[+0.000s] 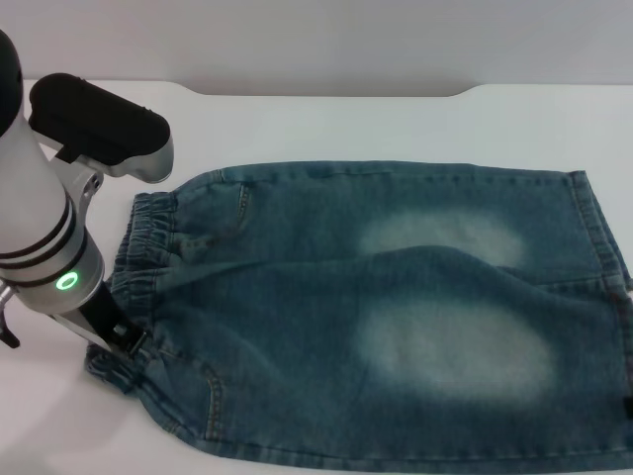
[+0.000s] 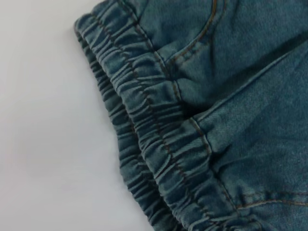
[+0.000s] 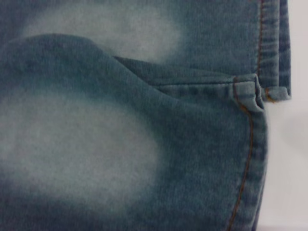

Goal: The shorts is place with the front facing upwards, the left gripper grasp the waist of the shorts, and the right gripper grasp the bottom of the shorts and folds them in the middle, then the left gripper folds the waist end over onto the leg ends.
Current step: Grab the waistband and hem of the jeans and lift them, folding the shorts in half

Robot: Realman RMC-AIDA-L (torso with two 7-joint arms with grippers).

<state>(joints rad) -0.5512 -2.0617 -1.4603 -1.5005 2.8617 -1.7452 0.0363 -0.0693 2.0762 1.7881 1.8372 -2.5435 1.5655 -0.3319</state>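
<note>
Blue denim shorts (image 1: 396, 317) lie flat on the white table, front up. The elastic waist (image 1: 148, 233) is at the left and the leg ends (image 1: 593, 228) are at the right. My left gripper (image 1: 119, 336) is down at the near corner of the waist, where the cloth bunches a little. The left wrist view shows the gathered waistband (image 2: 159, 144) and a pocket seam close up. In the right wrist view the two leg hems (image 3: 250, 91) meet just below the camera. Only a dark sliver of my right gripper (image 1: 627, 406) shows at the right edge by the near leg end.
The white table (image 1: 326, 124) has bare room behind the shorts and to the left of the waist. My left arm (image 1: 59, 198) stands over the table's left side. The near edge of the shorts runs out of the bottom of the head view.
</note>
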